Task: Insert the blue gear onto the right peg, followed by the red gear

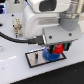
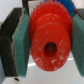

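Note:
My gripper (image 1: 58,49) is shut on the red gear (image 1: 59,48), holding it just above the grey black-edged plate (image 1: 35,59). The blue gear (image 1: 50,54) lies flat on the plate toward the exterior view's right, directly beside and below the red gear. In the wrist view the red gear (image 2: 48,42) fills the picture, its centre hole facing the camera, squeezed between the teal pads (image 2: 20,46). The blue gear's teeth (image 2: 63,7) show behind it. The right peg is hidden by the gears and the hand.
The plate rests on a white table (image 1: 20,72). The arm's bulky white body (image 1: 42,17) and a black cable (image 1: 15,40) hang over the plate's far side. A white fixture (image 1: 17,26) stands at the back on the exterior view's left.

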You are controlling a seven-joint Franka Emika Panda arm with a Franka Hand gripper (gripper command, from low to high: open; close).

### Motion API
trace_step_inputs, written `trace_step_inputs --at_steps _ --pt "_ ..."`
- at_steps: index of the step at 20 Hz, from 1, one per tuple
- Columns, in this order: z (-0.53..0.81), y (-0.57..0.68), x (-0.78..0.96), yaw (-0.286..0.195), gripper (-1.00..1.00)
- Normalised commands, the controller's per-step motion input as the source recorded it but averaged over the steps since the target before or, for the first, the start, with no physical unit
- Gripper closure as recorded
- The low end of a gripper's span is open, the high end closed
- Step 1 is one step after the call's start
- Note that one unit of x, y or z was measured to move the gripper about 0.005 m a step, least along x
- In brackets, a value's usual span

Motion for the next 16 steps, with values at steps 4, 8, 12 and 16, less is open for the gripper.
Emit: trace_step_inputs --at_steps 4,8,12,16 --pt "0.22 -0.09 0.0 0.0 1.0" --pt "0.1 -0.12 0.0 0.0 1.0" --pt "-0.02 -0.15 0.06 0.0 1.0" --pt "-0.08 -0.16 0.14 0.0 1.0"
